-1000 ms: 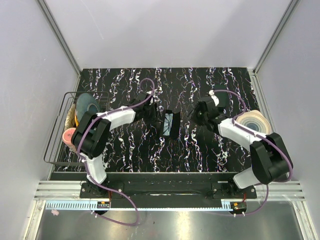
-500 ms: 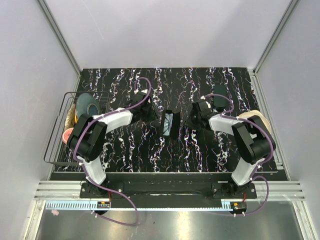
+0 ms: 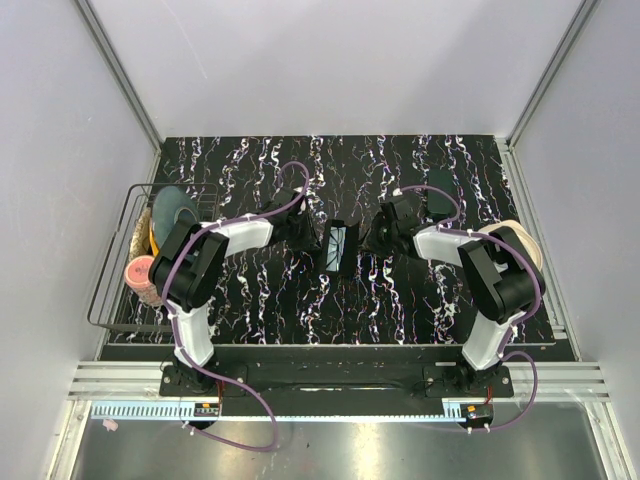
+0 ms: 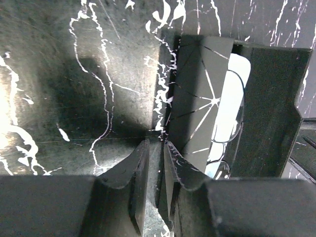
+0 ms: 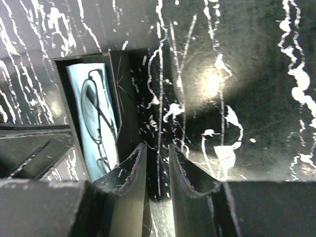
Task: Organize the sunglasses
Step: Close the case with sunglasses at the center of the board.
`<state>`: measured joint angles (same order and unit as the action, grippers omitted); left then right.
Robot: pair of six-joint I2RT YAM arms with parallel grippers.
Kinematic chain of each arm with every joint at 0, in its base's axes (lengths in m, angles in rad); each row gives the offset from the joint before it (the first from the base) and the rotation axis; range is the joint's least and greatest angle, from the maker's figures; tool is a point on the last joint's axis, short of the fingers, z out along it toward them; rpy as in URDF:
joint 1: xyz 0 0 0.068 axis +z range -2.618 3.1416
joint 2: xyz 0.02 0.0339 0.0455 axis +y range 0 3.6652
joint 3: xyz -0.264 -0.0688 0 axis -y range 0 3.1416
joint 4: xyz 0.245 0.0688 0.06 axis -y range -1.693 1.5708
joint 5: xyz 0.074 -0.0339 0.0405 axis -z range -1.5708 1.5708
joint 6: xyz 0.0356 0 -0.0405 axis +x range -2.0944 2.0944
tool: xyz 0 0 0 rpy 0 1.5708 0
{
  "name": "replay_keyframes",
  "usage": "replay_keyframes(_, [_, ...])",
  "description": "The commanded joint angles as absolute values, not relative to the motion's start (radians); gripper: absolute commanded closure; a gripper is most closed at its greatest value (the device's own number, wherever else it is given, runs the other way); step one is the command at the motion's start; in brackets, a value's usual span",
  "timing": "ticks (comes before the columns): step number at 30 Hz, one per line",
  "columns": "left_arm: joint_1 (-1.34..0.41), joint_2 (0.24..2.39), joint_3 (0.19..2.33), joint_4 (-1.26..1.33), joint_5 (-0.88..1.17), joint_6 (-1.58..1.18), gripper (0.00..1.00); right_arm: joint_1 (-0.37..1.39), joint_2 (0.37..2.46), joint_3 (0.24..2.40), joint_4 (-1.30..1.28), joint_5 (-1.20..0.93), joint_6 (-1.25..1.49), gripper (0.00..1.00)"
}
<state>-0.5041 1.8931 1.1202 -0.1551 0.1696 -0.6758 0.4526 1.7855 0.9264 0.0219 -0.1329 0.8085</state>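
Observation:
A black sunglasses case (image 3: 340, 248) stands open at the middle of the marbled table. In the wrist views thin wire-framed sunglasses (image 4: 229, 113) (image 5: 96, 113) lie against its pale lining. My left gripper (image 3: 313, 238) is at the case's left side. Its jaws (image 4: 155, 143) are nearly together, holding nothing. On the case's right side is my right gripper (image 3: 370, 241). Its jaws (image 5: 157, 147) are also narrow, with the dark side wall of the case (image 5: 133, 89) running down between them.
A wire basket (image 3: 110, 290) at the left edge holds a teal roll (image 3: 172, 208) and a pink roll (image 3: 138, 270). A pale tape roll (image 3: 512, 245) and a dark oval object (image 3: 438, 205) lie behind the right arm. Grey walls enclose the table.
Both grippers have moved inward to the case's two sides, the right one furthest, and both pairs of jaws have narrowed. The case has stayed in place.

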Motion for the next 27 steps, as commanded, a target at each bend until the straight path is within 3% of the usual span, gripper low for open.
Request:
replay_keyframes(1, [-0.502, 1.908, 1.158, -0.13, 0.23, -0.652, 0.78, 0.477, 1.753, 0.991, 0.037, -0.173, 0.813, 0.69])
replay_keyframes(15, [-0.505, 1.899, 1.143, -0.117, 0.241, -0.661, 0.79, 0.551, 1.824, 1.088, 0.005, -0.156, 0.79, 0.65])
replay_keyframes(27, [-0.505, 1.887, 1.137, -0.12, 0.229, -0.66, 0.79, 0.614, 1.959, 1.247, -0.214, -0.086, 0.671, 0.65])
